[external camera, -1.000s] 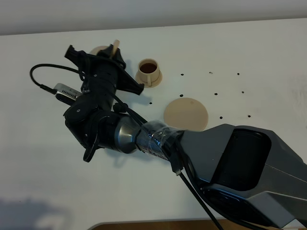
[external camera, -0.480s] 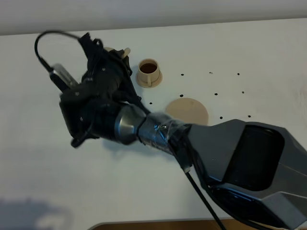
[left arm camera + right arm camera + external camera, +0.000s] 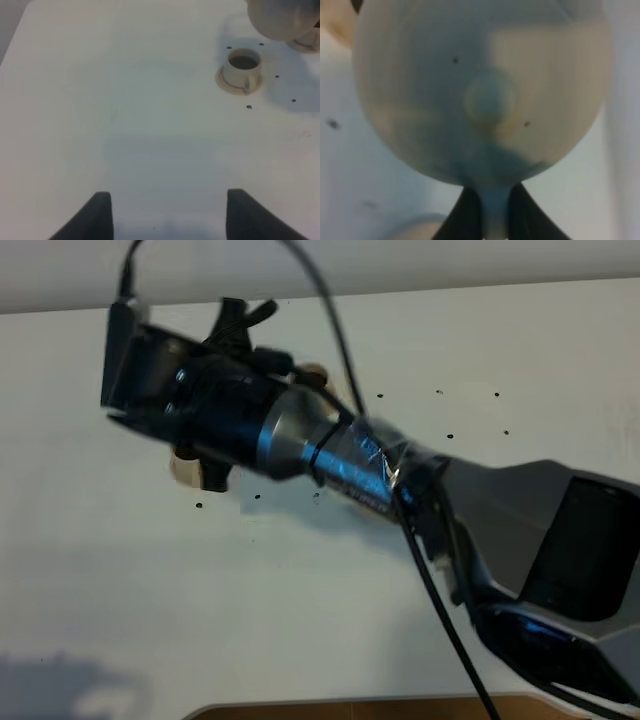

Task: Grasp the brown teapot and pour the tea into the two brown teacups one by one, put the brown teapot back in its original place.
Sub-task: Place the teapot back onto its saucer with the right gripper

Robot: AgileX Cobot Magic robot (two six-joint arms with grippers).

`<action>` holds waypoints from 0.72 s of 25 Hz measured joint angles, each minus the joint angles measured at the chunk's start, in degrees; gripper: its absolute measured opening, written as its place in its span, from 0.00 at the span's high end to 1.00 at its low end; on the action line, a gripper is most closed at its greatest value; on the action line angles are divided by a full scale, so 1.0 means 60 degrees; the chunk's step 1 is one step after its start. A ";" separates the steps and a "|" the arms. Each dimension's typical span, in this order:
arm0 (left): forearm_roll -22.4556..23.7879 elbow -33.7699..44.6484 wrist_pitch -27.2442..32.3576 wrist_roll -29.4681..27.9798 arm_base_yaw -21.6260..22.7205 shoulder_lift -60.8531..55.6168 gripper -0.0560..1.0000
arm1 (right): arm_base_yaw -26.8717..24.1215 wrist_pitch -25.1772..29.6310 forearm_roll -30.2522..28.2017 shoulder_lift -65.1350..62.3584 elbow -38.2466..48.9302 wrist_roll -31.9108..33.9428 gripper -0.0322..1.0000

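Note:
The brown teapot (image 3: 485,95) fills the right wrist view, lid knob in the middle. My right gripper (image 3: 492,212) is shut on its handle. In the left wrist view the teapot (image 3: 280,17) hangs blurred above the table, close over the edge of one brown teacup (image 3: 306,46). The other teacup (image 3: 240,72) stands on its small saucer a little apart, dark inside. My left gripper (image 3: 167,215) is open and empty, low over bare table, well short of the cups. In the high view my right arm (image 3: 290,435) covers the cups and the round saucer disc.
White table (image 3: 300,620) with small dark dots (image 3: 438,393). Tan pieces peek out beside the arm in the high view (image 3: 185,468), (image 3: 313,373); I cannot tell which things they are. A black cable (image 3: 440,620) trails from the right arm.
My right arm has lifted and swung across towards the camera with the teapot. It now hides the right teacup and the saucer disc that showed before.

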 joint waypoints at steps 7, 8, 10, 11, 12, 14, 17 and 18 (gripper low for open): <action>0.0000 0.0000 0.0000 0.0000 0.0000 0.0000 0.44 | -0.0599 0.0054 0.2583 -0.0035 0.0051 0.1851 0.85; 0.0000 0.0000 0.0000 0.0000 0.0000 0.0000 0.44 | -0.0629 0.0054 0.2761 -0.0073 0.0183 0.1928 0.85; 0.0000 0.0000 0.0000 0.0000 0.0000 0.0000 0.44 | -0.0642 0.0045 0.2917 -0.0254 0.0652 0.2086 0.85; 0.0000 0.0000 0.0000 0.0000 0.0000 0.0000 0.44 | -0.0642 0.0045 0.2958 -0.0351 0.0956 0.2157 0.85; 0.0000 0.0000 0.0000 0.0000 0.0000 0.0000 0.44 | -0.0642 0.0045 0.2988 -0.0457 0.1203 0.2212 0.85; 0.0000 0.0000 0.0000 0.0000 0.0000 0.0000 0.44 | -0.0676 0.0067 0.3089 -0.0610 0.1673 0.2286 0.85; 0.0000 0.0000 0.0000 0.0000 0.0000 0.0000 0.44 | -0.0765 0.0050 0.3262 -0.0653 0.2102 0.2305 0.85; 0.0000 0.0000 0.0000 0.0000 0.0000 0.0000 0.44 | -0.0792 -0.0053 0.3328 -0.0653 0.2240 0.2314 0.85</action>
